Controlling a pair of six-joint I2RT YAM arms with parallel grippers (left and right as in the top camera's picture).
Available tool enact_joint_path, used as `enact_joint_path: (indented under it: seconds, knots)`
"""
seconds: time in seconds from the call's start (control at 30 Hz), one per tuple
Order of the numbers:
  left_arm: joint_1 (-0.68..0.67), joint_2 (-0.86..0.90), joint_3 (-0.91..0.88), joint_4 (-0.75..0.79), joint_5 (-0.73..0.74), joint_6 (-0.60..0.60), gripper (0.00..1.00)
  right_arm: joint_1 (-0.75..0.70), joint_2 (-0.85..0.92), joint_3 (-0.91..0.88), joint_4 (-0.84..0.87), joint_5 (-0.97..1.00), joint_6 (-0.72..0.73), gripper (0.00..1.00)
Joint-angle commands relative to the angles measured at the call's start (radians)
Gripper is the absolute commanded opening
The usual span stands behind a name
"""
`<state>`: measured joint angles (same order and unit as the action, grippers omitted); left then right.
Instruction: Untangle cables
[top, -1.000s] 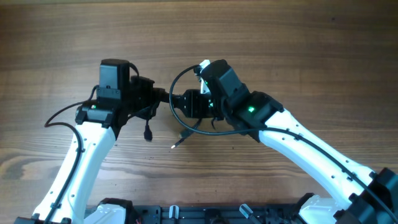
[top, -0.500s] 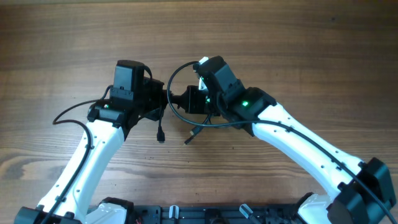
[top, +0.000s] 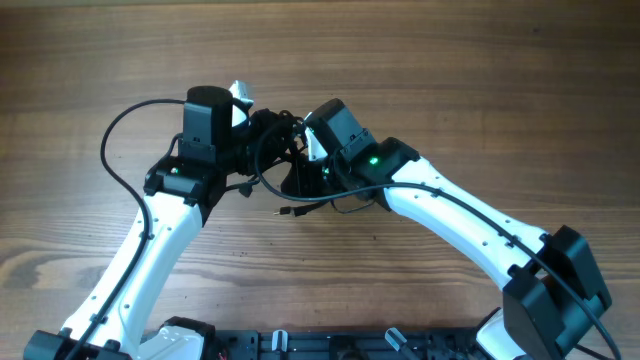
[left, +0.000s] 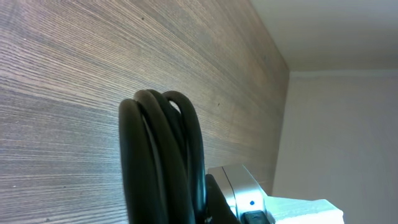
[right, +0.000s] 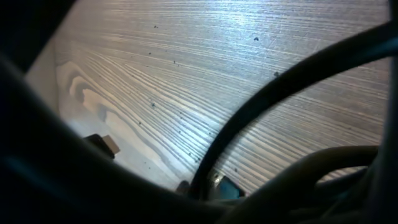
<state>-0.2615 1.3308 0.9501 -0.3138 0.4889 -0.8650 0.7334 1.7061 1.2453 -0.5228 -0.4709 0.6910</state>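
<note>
The cables are a dark knot of thin black cords between the two gripper heads, just left of the table's middle. One metal-tipped plug end trails onto the wood below the knot. My left gripper is shut on the bundle from the left. In the left wrist view, looped cords fill the lower middle, close to the lens. My right gripper is pressed in from the right and shut on the same tangle. In the right wrist view a cord arcs across the wood, and dark blur hides the fingers.
A thicker black arm wire loops out left of the left arm. The wooden table spreads around both arms. The black base rail runs along the near edge. A silver camera housing shows beside the cords.
The left gripper has carried its cords right and farther back. The right gripper has moved lower and closed. The wide loop above it still arcs there.
</note>
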Motion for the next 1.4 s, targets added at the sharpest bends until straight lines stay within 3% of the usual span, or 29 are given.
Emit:
enact_joint_path:
  seconds: [0.0,0.1,0.23,0.3,0.43,0.53,0.6,0.77,1.1,1.37]
  knots:
    - [-0.028,-0.032,0.029,-0.019,0.084,-0.033,0.04,-0.009,0.016,-0.006,0.016,-0.024,-0.062,0.04]
    - [-0.028,-0.032,0.029,-0.129,-0.123,-0.269,0.04,-0.061,-0.05,-0.006,-0.022,0.031,-0.089,0.07]
    - [-0.029,-0.032,0.029,-0.22,-0.208,-0.734,0.04,-0.096,-0.179,-0.006,-0.019,0.129,-0.089,0.25]
    - [-0.037,-0.032,0.029,-0.219,-0.206,-0.834,0.04,-0.096,-0.208,-0.006,-0.018,0.17,-0.09,0.27]
    - [-0.052,-0.032,0.029,-0.226,-0.207,-0.841,0.04,-0.096,-0.218,-0.006,-0.013,0.18,-0.088,0.28]
    - [-0.03,-0.032,0.029,-0.274,-0.206,-1.069,0.04,-0.096,-0.218,-0.006,-0.021,0.184,-0.074,0.33]
    - [-0.008,-0.032,0.029,-0.326,-0.201,-1.288,0.04,-0.095,-0.217,-0.006,-0.029,0.187,-0.053,0.36]
    - [0.018,-0.032,0.029,-0.197,-0.122,-1.316,0.04,-0.06,-0.192,-0.008,-0.004,0.21,-0.051,0.38]
    - [0.018,-0.032,0.029,-0.198,-0.034,-1.316,0.04,-0.052,-0.147,-0.008,0.049,0.323,0.001,0.36]
    - [-0.002,-0.032,0.029,-0.245,0.124,-1.311,0.04,-0.052,-0.109,-0.008,0.136,0.423,-0.011,0.21]
